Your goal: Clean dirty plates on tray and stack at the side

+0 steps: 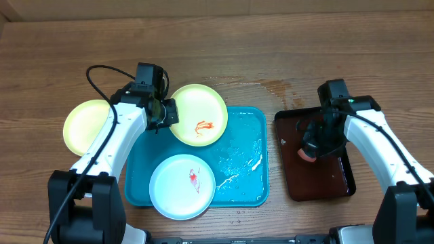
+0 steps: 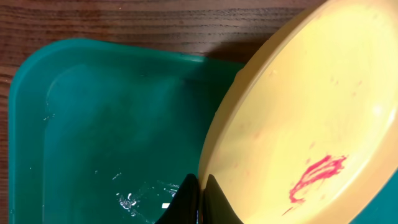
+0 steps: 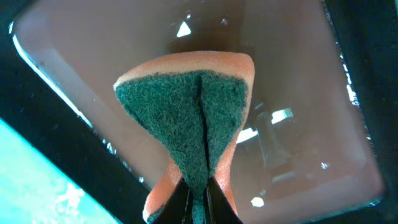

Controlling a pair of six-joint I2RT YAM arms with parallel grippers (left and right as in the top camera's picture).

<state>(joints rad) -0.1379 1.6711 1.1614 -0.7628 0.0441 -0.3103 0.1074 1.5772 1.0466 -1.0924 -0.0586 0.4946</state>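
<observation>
Starting with what is cut off: how much of the left gripper [image 2: 200, 185] is shown?

Only two dark fingertips [image 2: 186, 200] are seen at the bottom edge of the left wrist view, pinched on the rim of the smeared plate [image 2: 311, 106]. The plate is cropped there by the top and right edges, and a red smear [image 2: 317, 177] is seen on its face. Whether it is lifted or resting cannot be told.

And from overhead?

The same plate is found at the middle of the tray's far edge, partly over the table [image 1: 224, 47]. A blue-white plate [image 1: 182, 186], also marked red, is laid on the tray's near left part and overlaps its rim. A plain yellow plate [image 1: 87, 125] is set on the wood left of the tray.

Can the right gripper [image 3: 198, 194] be made out?

From overhead its fingers are hidden under the arm, and only a pink sliver of the sponge [image 3: 186, 118] is seen. In the right wrist view the sponge, orange with a green scouring face, is clamped and folded between the closed fingers over the brown tray [image 3: 298, 93]. Contact with that tray cannot be told.

What is noted of the surface?

Water is spread across the tray, and a wet patch [image 1: 271, 85] is seen on the wood-grain table beyond it. The arm bases [image 1: 81, 203] are cut off by the lower edge. A pale strip along the top edge is too narrow to be identified.
</observation>
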